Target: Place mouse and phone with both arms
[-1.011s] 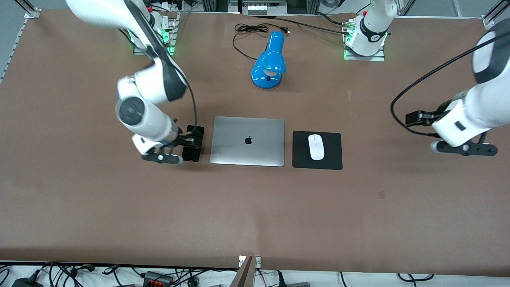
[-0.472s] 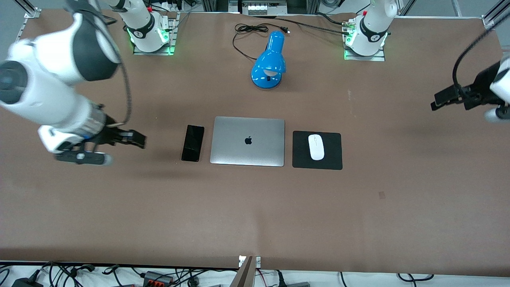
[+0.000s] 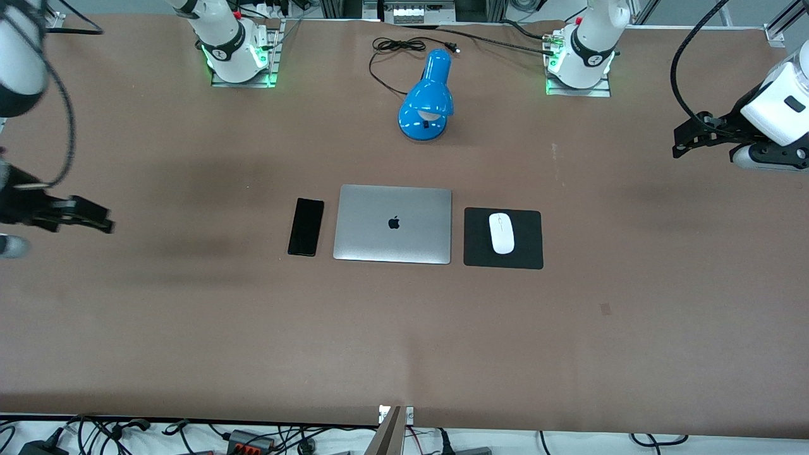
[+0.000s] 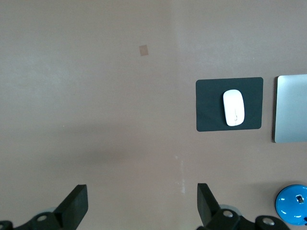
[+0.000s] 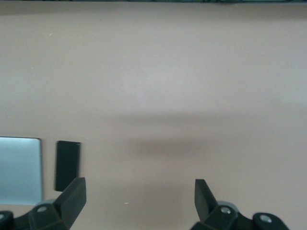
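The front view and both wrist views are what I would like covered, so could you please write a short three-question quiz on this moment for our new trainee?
1. True or false: the small white oval mouse lies on the square black mouse pad.
2. What lies directly beside the closed silver laptop, toward the right arm's end of the table?
A. the round blue desk lamp
B. the slim black phone
C. nothing
3. Fill in: the left claw and the right claw both hang with fingers ____ over bare table.

Key: 1 true; 2 B; 3 open.
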Available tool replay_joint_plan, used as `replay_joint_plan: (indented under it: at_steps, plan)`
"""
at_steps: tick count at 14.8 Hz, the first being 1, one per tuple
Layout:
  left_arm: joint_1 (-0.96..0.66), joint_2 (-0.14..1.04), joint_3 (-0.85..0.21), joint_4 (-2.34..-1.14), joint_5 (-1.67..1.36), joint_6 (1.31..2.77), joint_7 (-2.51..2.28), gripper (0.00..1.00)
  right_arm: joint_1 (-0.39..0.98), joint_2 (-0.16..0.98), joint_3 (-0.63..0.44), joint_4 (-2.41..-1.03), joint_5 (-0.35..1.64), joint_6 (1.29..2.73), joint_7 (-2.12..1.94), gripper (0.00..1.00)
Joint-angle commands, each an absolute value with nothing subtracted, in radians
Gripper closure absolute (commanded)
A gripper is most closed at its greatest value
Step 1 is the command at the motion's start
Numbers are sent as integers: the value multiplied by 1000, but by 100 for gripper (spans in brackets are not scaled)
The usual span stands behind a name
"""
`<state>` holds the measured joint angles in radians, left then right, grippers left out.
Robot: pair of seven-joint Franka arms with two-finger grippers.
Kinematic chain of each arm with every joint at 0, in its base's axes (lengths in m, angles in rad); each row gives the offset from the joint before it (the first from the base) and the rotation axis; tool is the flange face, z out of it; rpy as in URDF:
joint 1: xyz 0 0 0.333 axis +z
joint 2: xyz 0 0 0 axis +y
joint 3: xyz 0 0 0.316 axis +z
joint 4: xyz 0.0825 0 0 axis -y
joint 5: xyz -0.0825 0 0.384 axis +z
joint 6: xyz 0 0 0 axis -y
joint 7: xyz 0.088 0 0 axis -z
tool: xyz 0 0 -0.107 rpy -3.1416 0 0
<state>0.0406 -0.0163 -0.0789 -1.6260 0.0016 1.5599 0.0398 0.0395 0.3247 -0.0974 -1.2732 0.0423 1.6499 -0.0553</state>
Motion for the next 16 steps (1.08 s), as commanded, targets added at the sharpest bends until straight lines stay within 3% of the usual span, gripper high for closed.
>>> replay_joint_plan:
  at_steps: [1,5,12,16]
  plan:
    - [41,-18,-77,-1624,18,1549,74,0,17,287,-89,-1264,46,1632,-91,0]
    - [51,-17,-67,-1624,17,1549,75,0,26,273,-84,-1287,35,1623,-80,0]
    - [51,-18,-71,-1623,15,1528,78,0,26,16,-84,-1708,18,1825,-81,0]
    - [51,-17,-69,-1623,15,1526,80,0,21,-11,-89,-1724,20,1772,-92,0]
